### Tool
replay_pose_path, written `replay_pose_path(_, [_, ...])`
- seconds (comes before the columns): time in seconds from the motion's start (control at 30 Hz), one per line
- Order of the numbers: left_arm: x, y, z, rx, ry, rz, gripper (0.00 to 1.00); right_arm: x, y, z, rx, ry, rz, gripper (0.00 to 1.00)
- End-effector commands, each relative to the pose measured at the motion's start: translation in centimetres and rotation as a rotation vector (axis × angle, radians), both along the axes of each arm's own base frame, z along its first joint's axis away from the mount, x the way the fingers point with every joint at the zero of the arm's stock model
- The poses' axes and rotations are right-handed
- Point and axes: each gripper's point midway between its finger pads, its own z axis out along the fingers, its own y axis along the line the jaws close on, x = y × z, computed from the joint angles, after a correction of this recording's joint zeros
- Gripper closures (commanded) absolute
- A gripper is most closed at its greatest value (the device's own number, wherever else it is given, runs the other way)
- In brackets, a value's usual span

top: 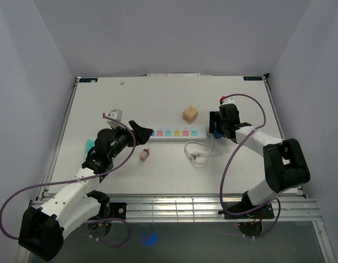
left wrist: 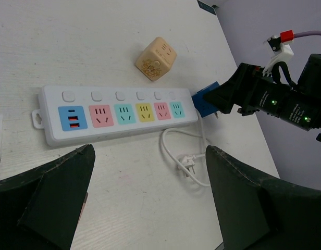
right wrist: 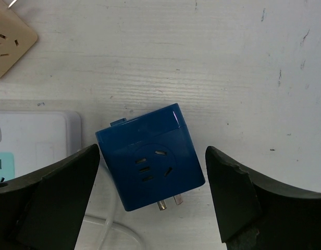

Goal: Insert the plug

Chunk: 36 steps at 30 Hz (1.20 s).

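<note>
The right gripper [right wrist: 152,174] is mostly open but closing, and empty, 2 fingers [right wrist: 61,187] flanking the blue plug [right wrist: 145,153], which is lying on the table [right wrist: 228,62] just beside the end of the power strip [right wrist: 30,138]. A square, centred closure on its flat sides is being called for, prongs left clear.

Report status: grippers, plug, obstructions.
Left gripper open above strip. Right gripper closing, straddling blue plug lying off strip's end. White cable loose before strip; sockets free.
</note>
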Motion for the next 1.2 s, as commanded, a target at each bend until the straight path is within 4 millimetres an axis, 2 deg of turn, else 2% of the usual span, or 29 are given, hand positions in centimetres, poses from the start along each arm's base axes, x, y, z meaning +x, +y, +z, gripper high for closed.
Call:
replay_pose_path(0.0, [0.3,-0.7,2.0,-0.028,-0.039,-0.027,0.02,0.8,0.6,1.9,0.025,-0.049,0.021,0.13])
replay_pose_path(0.17, [0.3,-0.8,2.0,-0.032,-0.040,-0.033,0.02,1.0,1.1,1.5,0.039,-0.031,0.039,0.23])
replay_pose_path(0.27, [0.2,-1.0,1.9,-0.032,-0.036,-0.043,0.02,0.3,1.2,1.1,0.043,-0.004,0.048,0.35])
replay_pose_path(0.33, [0.2,-1.1,2.0,-0.036,-0.039,-0.051,0.02,0.1,1.4,1.7,0.063,-0.013,0.052,0.45])
replay_pose_path(0.43, [0.2,-1.4,2.0,-0.043,-0.044,-0.069,0.02,-0.3,1.7,2.8,0.093,-0.042,0.060,0.50])
replay_pose_path(0.47, [0.2,-1.6,1.8,-0.043,-0.039,-0.078,0.02,-0.7,1.8,2.7,0.104,-0.042,0.066,0.50])
replay_pose_path(0.57, [0.5,-1.8,1.6,-0.065,-0.017,-0.070,0.02,-1.4,2.2,4.3,0.120,-0.088,0.076,0.51])
replay_pose_path(0.67, [1.0,-2.3,0.6,-0.070,0.029,-0.079,0.03,-2.2,2.9,7.0,0.151,-0.187,0.099,0.53])
replay_pose_path(0.73, [1.2,-2.7,0.5,-0.075,0.047,-0.089,0.03,-2.7,3.3,7.7,0.173,-0.219,0.116,0.54])
replay_pose_path(0.77, [1.3,-2.9,0.4,-0.079,0.057,-0.099,0.02,-3.1,4.0,9.2,0.207,-0.266,0.144,0.53])
replay_pose_path(0.83, [1.3,-3.7,-0.3,-0.081,0.081,-0.136,0.02,-3.9,4.7,9.4,0.245,-0.287,0.178,0.53])
replay_pose_path(0.87, [1.3,-4.0,-0.3,-0.089,0.088,-0.150,0.02,-4.2,5.5,10.8,0.281,-0.333,0.214,0.54])
replay_pose_path(0.93, [1.1,-4.5,-0.8,-0.093,0.105,-0.183,0.02,-5.1,6.2,11.0,0.299,-0.357,0.247,0.54])
replay_pose_path(1.0, [1.0,-4.7,-0.9,-0.100,0.111,-0.191,0.02,-5.7,7.1,12.3,0.323,-0.408,0.281,0.54])
replay_pose_path(1.17, [0.7,-5.2,-0.9,-0.126,0.123,-0.223,0.02,-7.7,9.6,13.5,0.359,-0.463,0.378,0.56])
